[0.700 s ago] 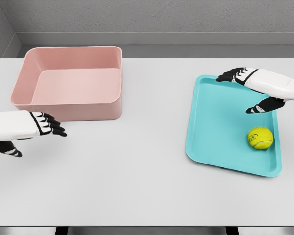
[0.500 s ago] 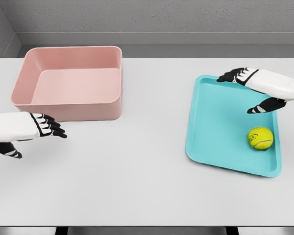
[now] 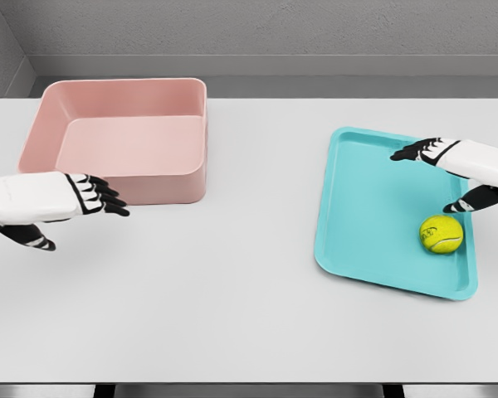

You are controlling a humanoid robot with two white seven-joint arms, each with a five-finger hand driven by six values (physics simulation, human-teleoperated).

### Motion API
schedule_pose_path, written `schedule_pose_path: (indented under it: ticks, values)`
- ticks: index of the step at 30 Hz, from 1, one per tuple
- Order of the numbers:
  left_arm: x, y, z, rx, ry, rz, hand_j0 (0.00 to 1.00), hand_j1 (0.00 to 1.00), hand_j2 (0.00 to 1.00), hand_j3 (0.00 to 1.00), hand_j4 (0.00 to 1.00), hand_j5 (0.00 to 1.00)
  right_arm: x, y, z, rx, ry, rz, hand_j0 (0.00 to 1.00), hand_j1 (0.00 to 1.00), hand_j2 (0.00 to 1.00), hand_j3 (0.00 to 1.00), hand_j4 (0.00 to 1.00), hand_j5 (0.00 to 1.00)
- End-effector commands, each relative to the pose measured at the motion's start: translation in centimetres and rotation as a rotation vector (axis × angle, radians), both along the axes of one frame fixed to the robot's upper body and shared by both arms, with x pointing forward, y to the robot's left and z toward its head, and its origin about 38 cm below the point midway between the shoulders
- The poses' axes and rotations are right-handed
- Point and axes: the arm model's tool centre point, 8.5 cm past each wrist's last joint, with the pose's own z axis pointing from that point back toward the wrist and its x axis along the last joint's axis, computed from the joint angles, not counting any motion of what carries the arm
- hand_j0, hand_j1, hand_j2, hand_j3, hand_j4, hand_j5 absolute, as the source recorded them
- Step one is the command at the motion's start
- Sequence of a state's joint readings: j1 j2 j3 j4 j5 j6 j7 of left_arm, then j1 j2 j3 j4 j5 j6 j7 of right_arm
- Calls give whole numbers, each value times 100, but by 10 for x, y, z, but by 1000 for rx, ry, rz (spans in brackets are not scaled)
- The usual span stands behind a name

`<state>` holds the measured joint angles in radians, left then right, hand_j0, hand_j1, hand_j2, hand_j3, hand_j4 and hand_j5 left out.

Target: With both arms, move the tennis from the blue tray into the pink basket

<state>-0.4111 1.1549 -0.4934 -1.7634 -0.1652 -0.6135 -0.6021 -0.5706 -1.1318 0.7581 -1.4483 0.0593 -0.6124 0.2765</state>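
The tennis ball [image 3: 441, 234] lies in the blue tray [image 3: 365, 207], in its near right part, close to the tray's right rim. The tray rests flat on the white tabletop [image 3: 232, 307] on the right side, slightly skewed. The right robot hand [image 3: 461, 170] comes in from the right edge and hangs over the tray's far right part, palm turned toward the left, fingers [image 3: 411, 152] stretched out toward the tray's middle and the thumb [image 3: 463, 205] pointing down and forward, its dark tip just above and to the right of the ball; whether it touches the ball cannot be told, though a small gap seems to show. The hand is spread and holds nothing. On the left, the pink basket [image 3: 116, 141] stands on the far left part of the tabletop, well apart from the tray. The left robot hand [image 3: 62, 203] reaches in from the left edge, roughly level, with its dark fingers extended to the right, just in front of the basket's near wall; its thumb hangs below the palm. It too is relaxed and empty.
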Motion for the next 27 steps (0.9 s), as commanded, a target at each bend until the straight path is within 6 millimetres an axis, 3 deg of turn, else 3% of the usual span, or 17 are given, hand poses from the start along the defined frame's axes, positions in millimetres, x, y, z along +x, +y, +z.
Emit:
schedule_pose_path:
  ticks: [1, 4, 7, 12, 19, 27]
  values:
    - [1, -3, -1, -16, 4, -3, 100, 100, 100, 100, 100, 100, -1, -4, 2, -2, 2, -10, 100, 100, 100, 100, 100, 100]
    - [1, -6, -4, -26, 6, -7, 100, 100, 100, 100, 100, 100, -6, -20, 6, -37, 7, -39, 100, 100, 100, 100, 100, 100]
    - [-3, -16, -20, -32, 52, -30, 100, 100, 100, 100, 100, 100, -6, -22, 5, -43, 12, -40, 100, 100, 100, 100, 100, 100]
    - [-2, -17, -19, -32, 44, -32, 100, 100, 100, 100, 100, 100, -11, -33, 8, -91, 26, -52, 100, 100, 100, 100, 100, 100]
    - [-2, -16, -18, -30, 41, -31, 100, 100, 100, 100, 100, 100, -21, -33, -15, -104, 81, -48, 100, 100, 100, 100, 100, 100]
    - [0, -27, -21, -64, 38, -47, 100, 100, 100, 100, 100, 100, -26, -29, -24, -97, 103, -35, 100, 100, 100, 100, 100, 100]
